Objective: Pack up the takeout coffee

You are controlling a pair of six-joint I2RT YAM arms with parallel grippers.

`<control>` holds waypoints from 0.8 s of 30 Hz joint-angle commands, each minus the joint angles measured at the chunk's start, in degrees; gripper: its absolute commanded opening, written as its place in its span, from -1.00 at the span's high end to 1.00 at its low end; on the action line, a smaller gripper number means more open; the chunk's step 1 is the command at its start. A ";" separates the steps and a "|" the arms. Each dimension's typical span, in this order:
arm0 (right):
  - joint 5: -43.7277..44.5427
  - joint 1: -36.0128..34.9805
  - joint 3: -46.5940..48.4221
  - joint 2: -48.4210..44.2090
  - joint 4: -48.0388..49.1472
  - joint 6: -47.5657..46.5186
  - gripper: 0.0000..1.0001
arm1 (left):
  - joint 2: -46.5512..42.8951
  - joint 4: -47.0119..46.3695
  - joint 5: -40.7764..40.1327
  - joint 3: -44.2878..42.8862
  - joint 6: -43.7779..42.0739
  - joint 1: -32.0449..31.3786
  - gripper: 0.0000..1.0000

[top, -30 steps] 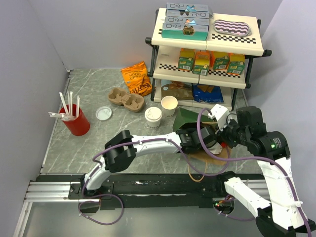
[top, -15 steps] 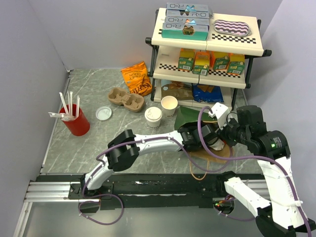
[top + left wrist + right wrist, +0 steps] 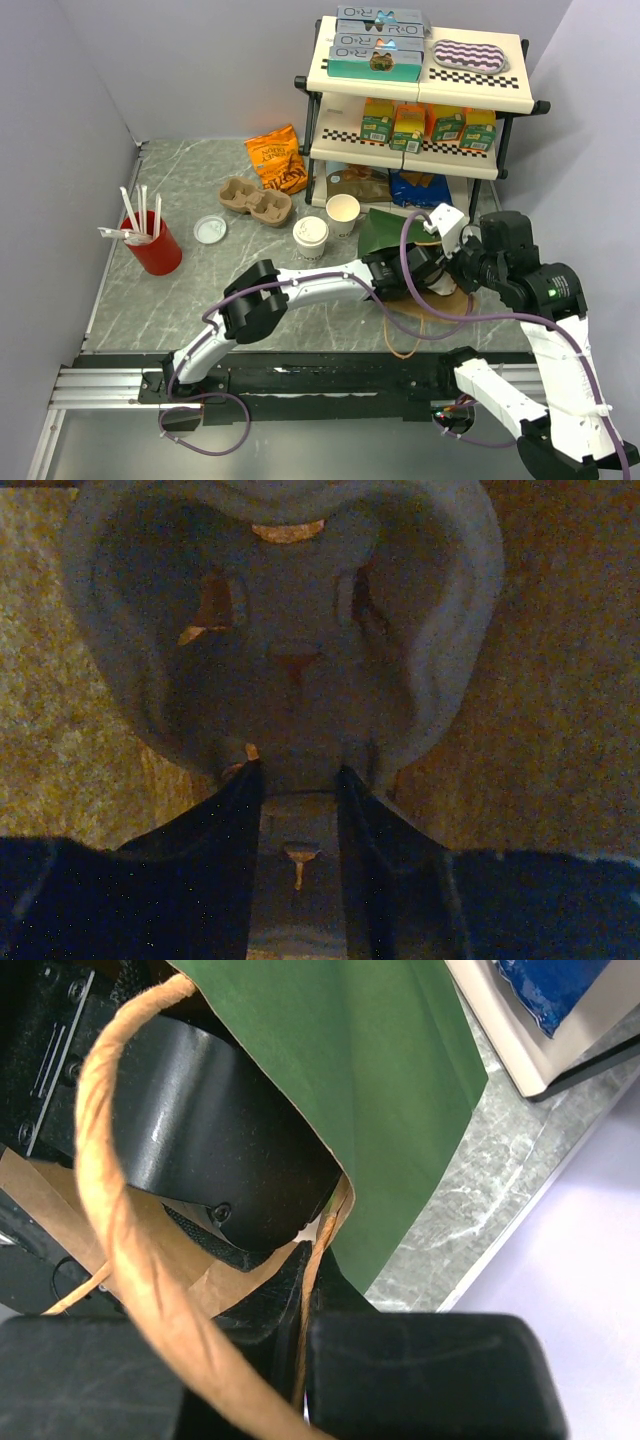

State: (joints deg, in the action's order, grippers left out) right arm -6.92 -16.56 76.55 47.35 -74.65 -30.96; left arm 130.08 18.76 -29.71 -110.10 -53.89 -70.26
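The takeout coffee [image 3: 310,238], a cream cup with a white lid, stands on the table left of the green paper bag [image 3: 385,232]. My left gripper [image 3: 297,770] is deep inside the bag. Its fingers are shut on the narrow middle of a brown moulded-pulp cup carrier [image 3: 290,680]. In the top view the bag hides only this gripper's fingertips. My right gripper [image 3: 318,1250] is shut on the bag's brown paper edge [image 3: 330,1210] and holds the mouth open; it also shows in the top view [image 3: 455,265]. My left wrist [image 3: 220,1130] fills the bag's opening.
An unlidded cream cup [image 3: 342,212] stands behind the lidded one. A second pulp carrier [image 3: 255,200], a loose white lid [image 3: 210,229], an orange snack bag [image 3: 277,158] and a red cup of straws [image 3: 150,245] lie to the left. A stocked shelf rack [image 3: 420,150] stands at the back right.
My left arm has pushed further back, deeper into the bag. My right gripper has hardly moved.
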 commanded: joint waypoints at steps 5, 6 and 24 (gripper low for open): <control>-6.71 -0.67 2.72 1.16 -15.44 2.66 1.00 | 0.45 5.23 4.47 -5.83 6.07 2.58 0.17; -6.71 -0.67 2.72 1.42 -15.44 2.66 1.00 | -0.09 5.32 5.10 -5.65 7.12 2.58 0.14; -5.82 -0.67 -2.02 -0.68 -13.85 3.54 1.00 | -8.70 6.47 16.00 2.52 14.69 2.23 -0.99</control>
State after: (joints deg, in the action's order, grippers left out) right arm -8.99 -16.53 75.96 48.10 -73.65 -29.52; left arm 126.85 28.84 -17.63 -108.79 -43.16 -69.19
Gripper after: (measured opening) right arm 0.017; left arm 0.864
